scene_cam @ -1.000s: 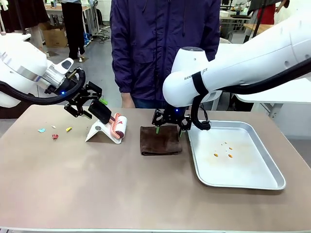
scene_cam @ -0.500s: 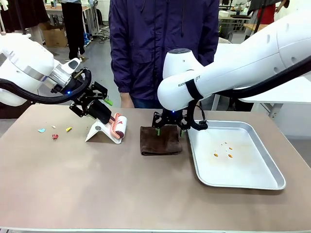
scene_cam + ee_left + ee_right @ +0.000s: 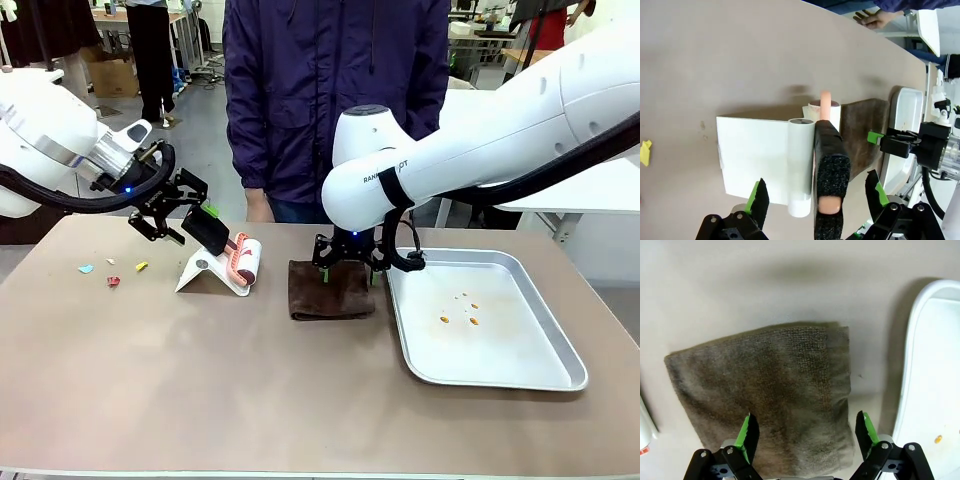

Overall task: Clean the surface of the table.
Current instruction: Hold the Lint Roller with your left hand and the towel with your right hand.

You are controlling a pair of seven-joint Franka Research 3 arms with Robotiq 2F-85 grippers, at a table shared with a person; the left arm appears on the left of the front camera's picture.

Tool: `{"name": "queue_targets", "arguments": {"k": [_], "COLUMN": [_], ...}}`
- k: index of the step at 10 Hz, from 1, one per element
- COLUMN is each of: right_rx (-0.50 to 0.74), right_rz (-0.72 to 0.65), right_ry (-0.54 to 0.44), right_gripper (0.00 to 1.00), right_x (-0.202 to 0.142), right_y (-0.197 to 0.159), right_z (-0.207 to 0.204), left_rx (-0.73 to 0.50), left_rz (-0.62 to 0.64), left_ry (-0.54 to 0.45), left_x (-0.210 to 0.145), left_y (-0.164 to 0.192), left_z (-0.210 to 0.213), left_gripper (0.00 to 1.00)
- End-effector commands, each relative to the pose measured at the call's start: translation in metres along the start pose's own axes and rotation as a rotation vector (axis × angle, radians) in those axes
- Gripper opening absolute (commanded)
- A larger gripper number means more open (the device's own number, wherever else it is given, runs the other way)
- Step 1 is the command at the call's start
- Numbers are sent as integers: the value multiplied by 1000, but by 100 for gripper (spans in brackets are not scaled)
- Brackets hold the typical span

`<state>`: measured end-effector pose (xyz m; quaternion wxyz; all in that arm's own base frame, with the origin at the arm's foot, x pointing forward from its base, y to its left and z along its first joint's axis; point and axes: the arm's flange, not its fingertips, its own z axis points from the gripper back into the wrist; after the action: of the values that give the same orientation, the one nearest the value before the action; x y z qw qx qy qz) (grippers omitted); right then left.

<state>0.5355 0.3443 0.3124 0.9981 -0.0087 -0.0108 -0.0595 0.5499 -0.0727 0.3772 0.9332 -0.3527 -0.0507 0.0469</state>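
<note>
Left gripper (image 3: 200,226): jaws spread wide, one on each side of the lint roller's (image 3: 240,262) black handle (image 3: 827,165); not closed on it, so nothing is held.
Right gripper (image 3: 348,268): jaws spread wide, low over the brown cloth (image 3: 330,290), with the left green pad over its middle and the right one at or just past its right edge; whether the pads touch the fabric cannot be told.
Brown cloth: folded flat, unlifted.
Lint roller: parked in its white stand (image 3: 205,272), just left of the cloth.
Scraps (image 3: 112,275): small blue, red and yellow bits, well left of the cloth, beyond the roller.
Tray (image 3: 500,345): just right of the cloth, a few orange specks inside.
Table (image 3: 250,390): its taupe top spreads out from the cloth on every side and carries everything here; it is bare on the near side.
Done so far: nothing, by the look of it. Both tools lie ungrasped and the scraps are unswept.
Left to do: probably close on the roller and the cloth, pick up the scraps, and wipe the top.
</note>
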Motion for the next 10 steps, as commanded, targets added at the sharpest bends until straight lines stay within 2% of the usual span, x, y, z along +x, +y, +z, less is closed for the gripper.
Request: {"name": "queue_targets", "arguments": {"k": [1, 5, 6, 7, 8, 9, 10], "right_rx": [-32, -51, -52, -63, -65, -61, -59], "right_rz": [-38, -45, -34, -25, -23, -22, -22], "right_ry": [-5, 17, 36, 50, 62, 71, 77], "right_gripper": [100, 100, 100, 54, 40, 0, 0], "right_x": [4, 5, 5, 4, 4, 3, 4], "right_y": [7, 7, 7, 7, 7, 6, 6], "right_z": [0, -6, -7, -8, -10, -12, -14], "left_rx": [-2, -19, -24, -23, -24, -31, -35], "left_rz": [3, -12, -12, -13, -15, -20, -23], "left_ry": [9, 10, 15, 17, 15, 11, 8], "left_x": [-1, 2, 4, 5, 5, 5, 5], "left_y": [-1, 6, 12, 16, 19, 20, 21], "left_z": [1, 4, 7, 10, 11, 12, 12], "left_gripper": [100, 100, 94, 42, 35, 0, 0]}}
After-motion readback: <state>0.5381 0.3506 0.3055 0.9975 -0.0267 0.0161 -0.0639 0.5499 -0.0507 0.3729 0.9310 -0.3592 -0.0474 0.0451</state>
